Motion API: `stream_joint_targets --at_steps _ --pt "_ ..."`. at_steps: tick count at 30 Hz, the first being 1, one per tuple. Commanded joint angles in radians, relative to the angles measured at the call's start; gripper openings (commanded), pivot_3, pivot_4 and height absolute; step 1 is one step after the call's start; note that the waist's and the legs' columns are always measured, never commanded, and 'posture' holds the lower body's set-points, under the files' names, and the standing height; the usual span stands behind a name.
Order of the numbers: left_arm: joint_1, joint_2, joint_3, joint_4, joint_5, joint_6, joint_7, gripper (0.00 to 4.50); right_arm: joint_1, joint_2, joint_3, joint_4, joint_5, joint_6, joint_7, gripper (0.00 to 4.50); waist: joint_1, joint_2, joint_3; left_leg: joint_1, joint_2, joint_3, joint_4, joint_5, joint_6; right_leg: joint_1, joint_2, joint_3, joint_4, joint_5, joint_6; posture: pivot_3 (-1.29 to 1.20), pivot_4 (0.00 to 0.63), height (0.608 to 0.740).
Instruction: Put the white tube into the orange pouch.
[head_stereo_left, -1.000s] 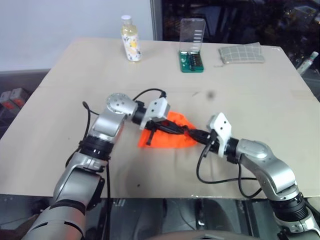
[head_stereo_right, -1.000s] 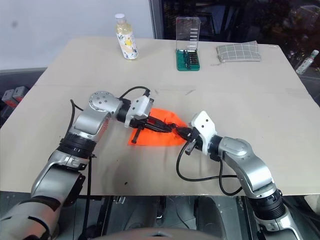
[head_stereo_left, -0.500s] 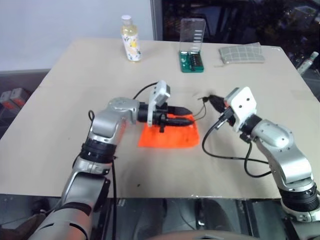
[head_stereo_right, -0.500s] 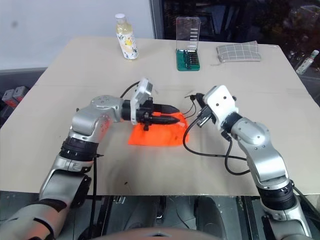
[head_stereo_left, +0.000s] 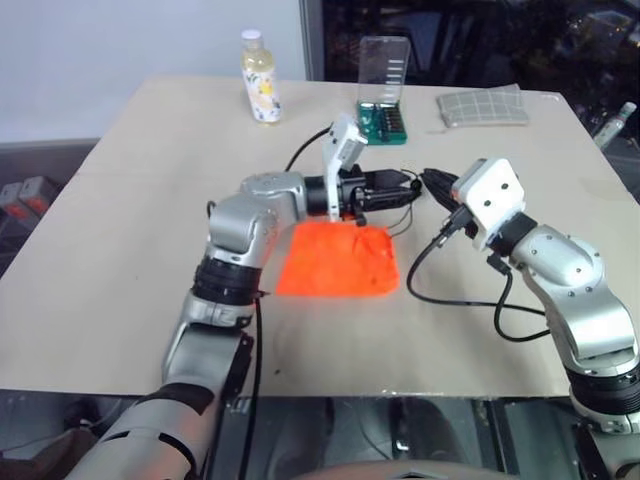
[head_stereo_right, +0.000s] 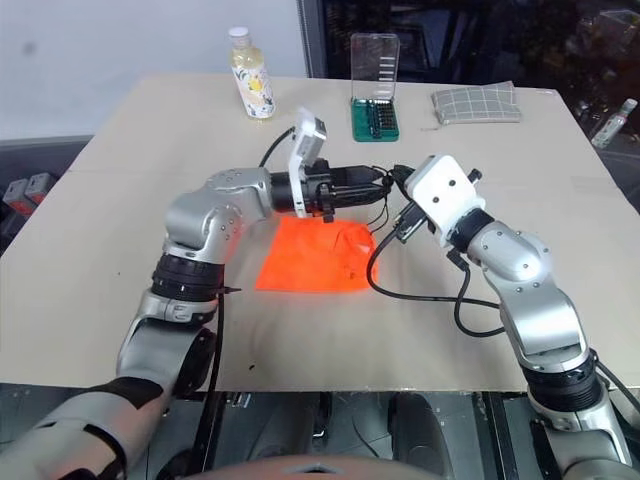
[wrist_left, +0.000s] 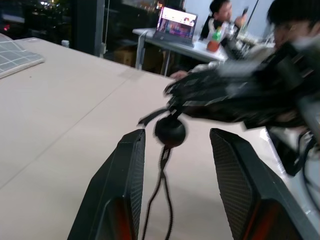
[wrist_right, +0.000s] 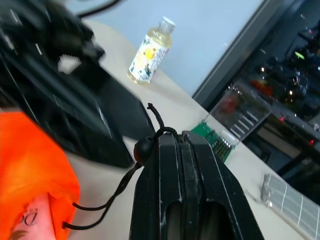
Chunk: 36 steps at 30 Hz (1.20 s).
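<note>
Orange pouch (head_stereo_left: 338, 259): bright orange soft fabric, flat and slightly rumpled, on the table (head_stereo_left: 130, 200) near its middle; black drawstring (wrist_right: 107, 202) runs from its right far corner.
White tube (wrist_right: 31, 225): pale end with faint print showing inside the pouch mouth in the right wrist view.
Left gripper (head_stereo_left: 408, 186): level above the pouch's far edge, fingers parted, nothing between them but the cord's bead (wrist_left: 170, 131).
Right gripper (head_stereo_left: 432, 183): fingers pressed together, pinching the drawstring by the bead.
Far edge: bottle (head_stereo_left: 261, 77), green bit case (head_stereo_left: 384, 92), grey gridded pad (head_stereo_left: 483, 107).
</note>
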Motion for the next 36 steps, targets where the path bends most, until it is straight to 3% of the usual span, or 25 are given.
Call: stream_joint_targets --at_steps 1,9,12,14,16,25,28,32,36 --pt "-0.012 -0.012 0.002 0.006 0.008 -0.046 0.005 2.08 -0.022 -0.011 -0.031 -0.055 0.006 0.009 0.004 0.0 0.0 0.0 0.0 0.0 0.0 0.0 0.0 0.0 0.0 0.0 0.0 0.0 0.0 0.0 0.0 0.0 0.15 0.74" --pt "-0.023 -0.033 0.013 0.02 0.005 -0.066 0.007 2.08 -0.019 -0.024 -0.035 -0.067 0.012 0.028 0.015 0.0 0.0 0.0 0.0 0.0 0.0 0.0 0.0 0.0 0.0 0.0 0.0 0.0 0.0 0.0 0.0 0.0 0.15 0.74" --pt "-0.026 -0.034 0.015 0.018 0.004 -0.07 0.004 1.3 -0.017 -0.026 -0.035 -0.07 0.014 0.032 0.014 0.0 0.0 0.0 0.0 0.0 0.0 0.0 0.0 0.0 0.0 0.0 0.0 0.0 0.0 0.0 0.0 0.0 0.15 0.74" --pt "-0.026 -0.032 0.01 0.017 0.007 -0.075 -0.003 0.42 -0.017 -0.028 -0.036 -0.071 0.015 0.035 0.015 0.0 0.0 0.0 0.0 0.0 0.0 0.0 0.0 0.0 0.0 0.0 0.0 0.0 0.0 0.0 0.0 0.0 0.15 0.74" --pt "-0.022 -0.032 0.003 0.016 0.015 -0.086 -0.007 0.05 -0.016 -0.028 -0.036 -0.071 0.014 0.037 0.015 0.0 0.0 0.0 0.0 0.0 0.0 0.0 0.0 0.0 0.0 0.0 0.0 0.0 0.0 0.0 0.0 0.0 0.15 0.74" --pt "0.0 -0.025 -0.012 0.01 0.033 -0.123 -0.034 0.05 -0.018 -0.02 -0.035 -0.068 0.012 0.048 0.006 0.0 0.0 0.0 0.0 0.0 0.0 0.0 0.0 0.0 0.0 0.0 0.0 0.0 0.0 0.0 0.0 0.0 0.15 0.74" --pt "0.017 -0.011 -0.025 -0.009 0.043 -0.126 -0.045 0.8 -0.02 -0.02 -0.035 -0.069 0.013 0.05 0.005 0.0 0.0 0.0 0.0 0.0 0.0 0.0 0.0 0.0 0.0 0.0 0.0 0.0 0.0 0.0 0.0 0.0 0.15 0.74" --pt "0.009 -0.016 -0.025 0.009 0.061 -0.136 -0.016 2.5 -0.022 -0.019 -0.032 -0.07 0.013 0.053 0.005 0.0 0.001 0.0 0.0 0.0 0.0 0.0 0.0 0.0 0.0 0.0 0.0 0.0 0.0 0.0 0.0 0.0 0.15 0.74" --pt "-0.007 -0.02 -0.025 0.025 0.067 -0.153 -0.01 2.5 -0.023 -0.019 -0.028 -0.071 0.014 0.056 0.008 0.0 0.001 0.0 0.0 0.0 0.0 0.0 0.0 0.0 0.0 0.0 -0.001 0.0 0.0 0.0 0.0 0.0 0.15 0.74"
